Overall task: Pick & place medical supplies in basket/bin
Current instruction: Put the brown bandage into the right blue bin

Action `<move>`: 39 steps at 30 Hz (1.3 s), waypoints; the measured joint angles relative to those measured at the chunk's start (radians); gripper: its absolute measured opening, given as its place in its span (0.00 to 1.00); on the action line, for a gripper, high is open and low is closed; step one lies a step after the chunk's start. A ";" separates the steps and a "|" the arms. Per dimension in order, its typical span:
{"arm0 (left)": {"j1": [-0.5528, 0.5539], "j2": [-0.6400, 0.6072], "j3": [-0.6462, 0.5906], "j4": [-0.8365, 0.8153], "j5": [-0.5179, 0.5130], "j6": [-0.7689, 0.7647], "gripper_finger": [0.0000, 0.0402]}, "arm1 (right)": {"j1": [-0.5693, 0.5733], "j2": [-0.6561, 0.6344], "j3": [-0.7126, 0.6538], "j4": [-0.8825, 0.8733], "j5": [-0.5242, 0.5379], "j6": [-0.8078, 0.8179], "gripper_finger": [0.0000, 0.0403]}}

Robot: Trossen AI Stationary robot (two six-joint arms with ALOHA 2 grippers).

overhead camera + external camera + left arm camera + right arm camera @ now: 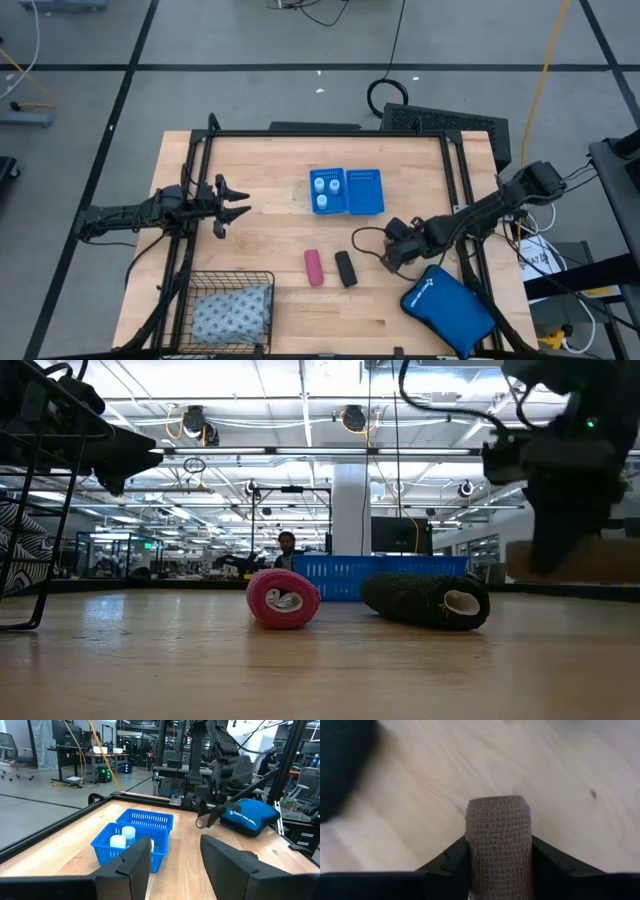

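My right gripper (392, 250) is shut on a brown mesh roll (499, 840) to the right of a black roll (346, 268) and a pink roll (314, 267), which both lie on their sides on the table. White vials (323, 190) stand in the left compartment of the blue tray (364, 192). A grey-blue dotted pack (232, 312) lies in the black wire basket (200, 278) at the near left. My left gripper (232, 200) hovers open at the table's left, level, with nothing between its fingers. My right gripper pinches the brown roll's curved wall (472, 852) between its two fingers, one on either side. The fingers slant steeply down from the table's right side and run across the roll, whose free end (497, 800) sticks out past them. In the left wrist view the roll (202, 823) hangs clear of the table.
A large bright-blue zip pouch (448, 305) lies at the near right corner, close beside my right arm. A dark frame (330, 133) runs along the table's far and side edges. Bare wood lies between the rolls and the basket.
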 joint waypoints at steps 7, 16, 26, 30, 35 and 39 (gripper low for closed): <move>0.000 0.000 0.000 0.000 0.000 0.000 0.44 | -0.047 -0.097 0.000 0.190 0.147 -0.138 0.34; 0.000 0.000 0.000 0.000 0.000 0.000 0.48 | -0.224 -0.091 0.001 0.585 0.186 -0.476 0.34; 0.000 0.000 0.000 0.000 0.000 0.000 0.52 | -0.439 -0.089 -0.058 0.899 0.200 -0.545 0.34; 0.000 0.000 0.000 0.000 0.000 0.000 0.51 | -0.459 -0.065 -0.167 1.085 0.271 -0.447 0.34; 0.000 0.000 0.000 0.000 0.000 0.000 0.48 | -0.463 -0.029 -0.253 1.239 0.279 -0.406 0.34; 0.000 0.000 0.000 0.000 0.000 0.000 0.46 | -0.461 -0.013 -0.268 1.240 0.287 -0.421 0.34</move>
